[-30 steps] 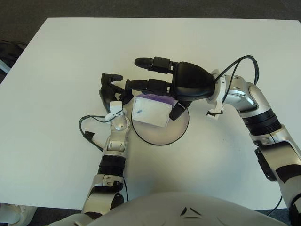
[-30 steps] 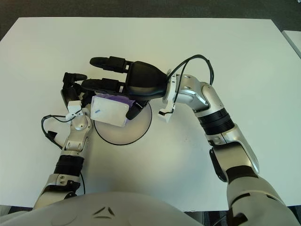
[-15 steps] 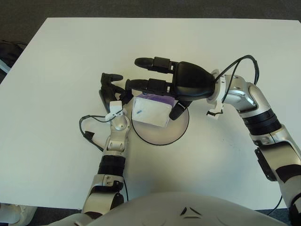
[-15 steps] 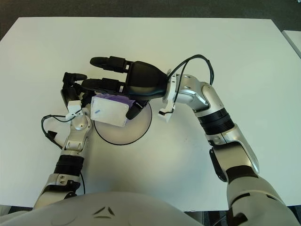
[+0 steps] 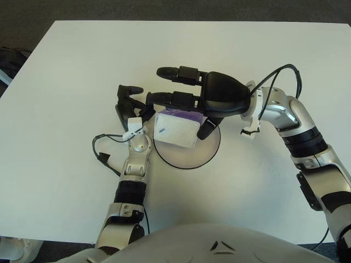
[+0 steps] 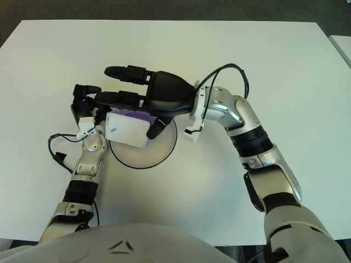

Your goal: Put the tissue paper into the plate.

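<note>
Holding the tissue pack (image 5: pixel 176 130) under my right hand (image 5: pixel 204 97), fingers gripping it over the plate (image 5: pixel 198 156) left edge, long axis across; left hand (image 5: pixel 129 104) beside, fingers relaxed.

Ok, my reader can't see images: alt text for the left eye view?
The right hand holds a tissue pack over the plate on a white table. The left hand sits beside the plate.

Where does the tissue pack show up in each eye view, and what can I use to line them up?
Left eye view: tissue pack just left of centre, under the right hand.
Right eye view: tissue pack further left, mid-height.
Shared landmark: the round plate beneath it.
</note>
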`<action>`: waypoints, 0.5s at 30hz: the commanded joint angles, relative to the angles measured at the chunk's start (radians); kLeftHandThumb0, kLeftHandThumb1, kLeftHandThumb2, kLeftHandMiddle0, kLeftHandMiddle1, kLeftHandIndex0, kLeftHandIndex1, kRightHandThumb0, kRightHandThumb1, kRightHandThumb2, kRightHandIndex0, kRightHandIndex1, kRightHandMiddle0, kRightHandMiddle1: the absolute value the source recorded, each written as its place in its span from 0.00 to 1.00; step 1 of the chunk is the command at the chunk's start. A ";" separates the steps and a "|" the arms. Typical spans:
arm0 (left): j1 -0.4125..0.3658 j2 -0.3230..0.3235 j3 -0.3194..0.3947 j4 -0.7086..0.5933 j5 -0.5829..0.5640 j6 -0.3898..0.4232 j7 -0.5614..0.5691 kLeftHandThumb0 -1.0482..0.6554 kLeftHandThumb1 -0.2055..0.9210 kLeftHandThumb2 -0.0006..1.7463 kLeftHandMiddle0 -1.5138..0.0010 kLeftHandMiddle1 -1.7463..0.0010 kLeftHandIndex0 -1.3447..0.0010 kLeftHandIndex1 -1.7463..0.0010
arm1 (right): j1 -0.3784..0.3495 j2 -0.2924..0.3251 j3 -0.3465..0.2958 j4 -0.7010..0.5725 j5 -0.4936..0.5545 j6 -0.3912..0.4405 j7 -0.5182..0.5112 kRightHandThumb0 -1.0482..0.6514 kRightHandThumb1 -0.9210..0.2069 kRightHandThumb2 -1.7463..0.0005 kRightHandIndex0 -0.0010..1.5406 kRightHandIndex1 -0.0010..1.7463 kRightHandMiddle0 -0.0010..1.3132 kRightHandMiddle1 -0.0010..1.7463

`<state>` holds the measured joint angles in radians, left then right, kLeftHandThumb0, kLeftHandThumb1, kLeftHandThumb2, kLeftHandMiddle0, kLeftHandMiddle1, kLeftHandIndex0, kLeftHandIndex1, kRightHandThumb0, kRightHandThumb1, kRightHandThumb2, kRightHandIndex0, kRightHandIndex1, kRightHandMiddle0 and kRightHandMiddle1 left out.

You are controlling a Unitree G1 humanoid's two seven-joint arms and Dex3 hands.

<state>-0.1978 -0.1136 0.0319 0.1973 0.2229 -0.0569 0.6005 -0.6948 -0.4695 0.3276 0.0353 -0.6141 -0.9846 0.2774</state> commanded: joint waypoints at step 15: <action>-0.068 0.292 0.033 0.739 -0.007 -0.382 -0.201 0.39 0.79 0.45 0.51 0.01 0.71 0.04 | -0.152 0.049 0.019 0.116 0.899 0.801 0.761 0.00 0.00 0.77 0.00 0.00 0.00 0.00</action>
<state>-0.2282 -0.0709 0.0416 0.2837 0.2209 -0.1464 0.5894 -0.7034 -0.4533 0.3356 0.0433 -0.4911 -0.8978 0.3878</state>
